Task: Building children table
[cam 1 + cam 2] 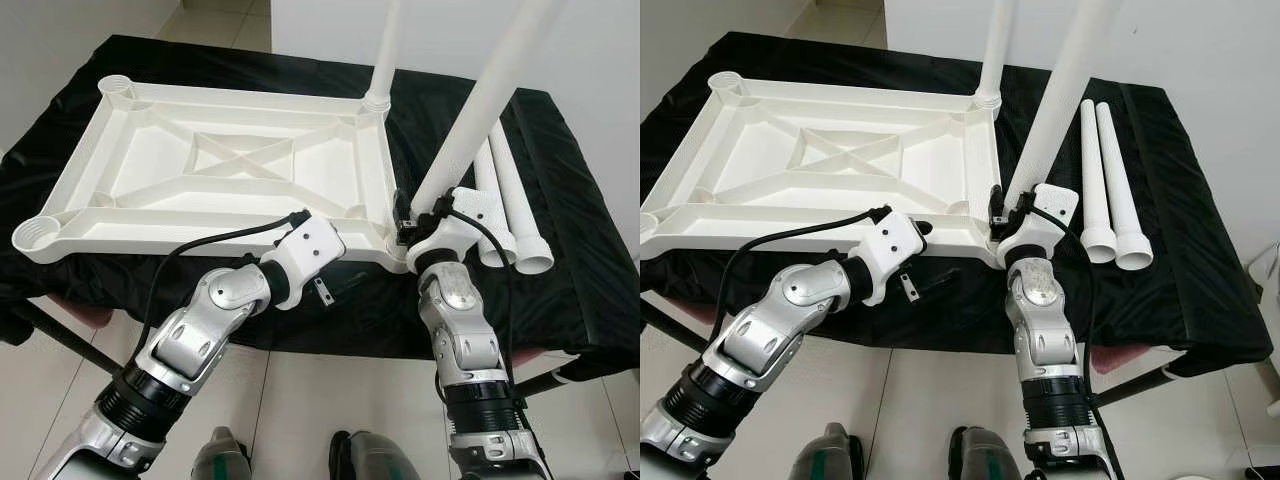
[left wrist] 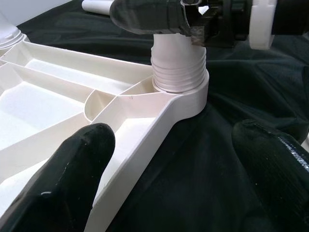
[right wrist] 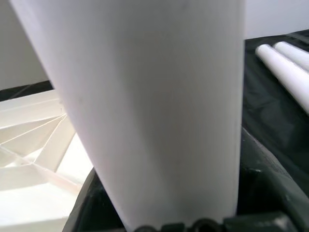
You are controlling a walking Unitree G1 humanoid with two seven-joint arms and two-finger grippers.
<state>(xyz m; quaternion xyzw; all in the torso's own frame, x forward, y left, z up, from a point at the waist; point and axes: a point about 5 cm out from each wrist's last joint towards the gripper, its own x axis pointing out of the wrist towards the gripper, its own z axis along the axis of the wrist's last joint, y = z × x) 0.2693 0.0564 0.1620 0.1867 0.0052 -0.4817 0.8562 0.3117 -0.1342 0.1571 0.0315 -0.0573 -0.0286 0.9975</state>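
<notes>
Left eye view looks down on a black-draped surface (image 1: 560, 270) carrying a white plastic tabletop (image 1: 150, 215) that lies upside down, its ribbed underside and crossed braces facing up, with round sockets at the corners. One table leg (image 1: 385, 50) already stands upright in the far corner socket at about 1 o'clock of the tabletop. At the near corner, around 4 o'clock, a second leg (image 1: 480, 110) leans up and to the right out of its socket — the right pincer (image 1: 418, 228) is clenched around its lower end, just above the corner. In the left wrist view that leg's ribbed base sits in the round corner socket (image 2: 186, 94), and the black fingers of the right pincer wrap the tube right above it. The right wrist view shows the white tube running close between that pincer's fingers, with the tabletop's braces behind it. The left pincer (image 1: 325, 290) hovers low at the near edge of the tabletop, at about 9 o'clock of the right one; its two black fingers (image 2: 72, 169) are spread apart and grasp nothing, one over the tabletop's rim and one over the black cloth. Two spare legs (image 1: 1110, 190) lie side by side on the cloth at 3 o'clock of the tabletop — their flared ends point toward the robot, well apart from both pincers.
</notes>
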